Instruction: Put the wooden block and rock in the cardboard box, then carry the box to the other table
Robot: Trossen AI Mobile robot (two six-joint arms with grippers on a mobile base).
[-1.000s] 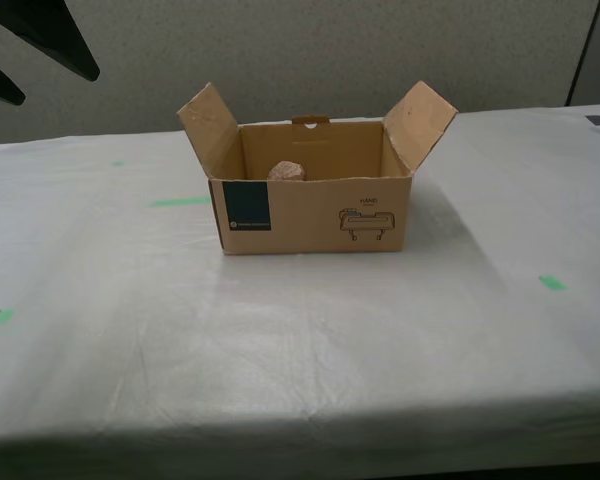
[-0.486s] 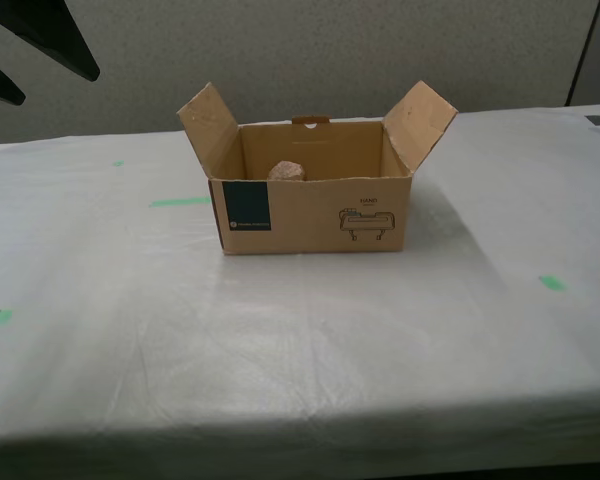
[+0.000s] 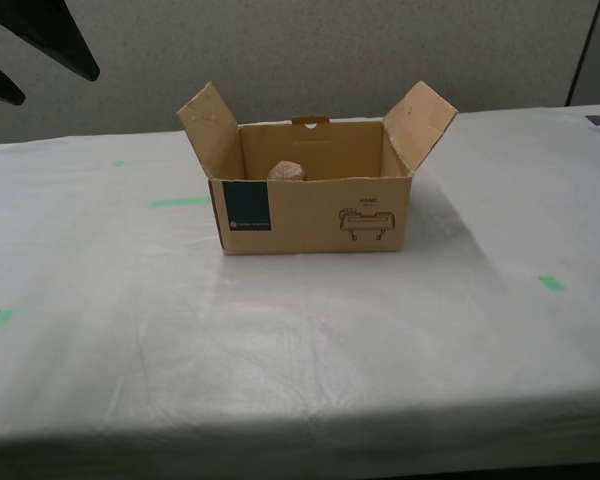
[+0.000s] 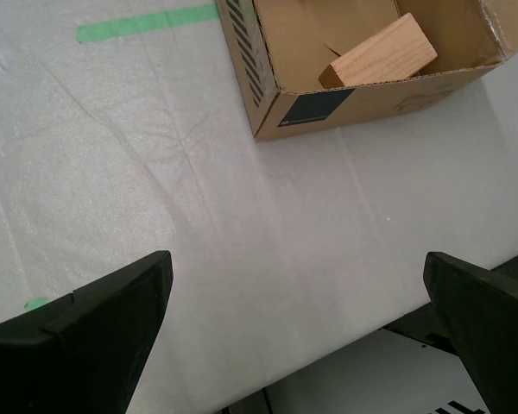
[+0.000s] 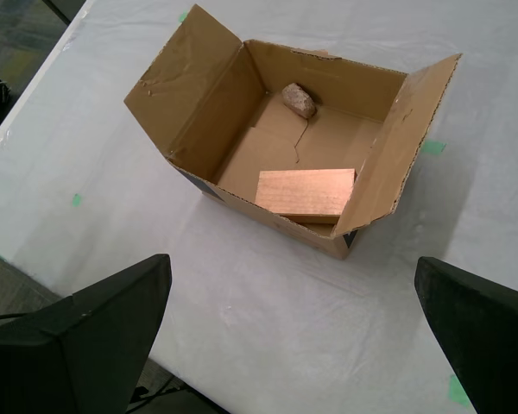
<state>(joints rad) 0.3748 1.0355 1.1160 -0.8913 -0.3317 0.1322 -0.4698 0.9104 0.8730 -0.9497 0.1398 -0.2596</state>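
The cardboard box (image 3: 310, 215) stands open on the other table (image 3: 280, 340), the one draped in white cloth, with both side flaps raised. Inside it lie the rock (image 5: 300, 100) near one wall and the wooden block (image 5: 304, 191), flat on the floor by another. In the exterior view only the rock (image 3: 287, 171) pokes above the box rim. My first gripper (image 5: 293, 263) hangs open above the table, apart from the box, holding nothing. My second gripper (image 4: 297, 256) is also open and empty, with the box (image 4: 268, 52) and block (image 4: 382, 53) ahead of it.
Green tape marks (image 3: 178, 202) (image 3: 552, 283) dot the cloth. A grey partition wall (image 3: 310, 50) rises behind the table. Dark arm parts (image 3: 40, 40) hang at the exterior view's upper left. The table's front edge (image 3: 300, 430) runs along the exterior view's bottom.
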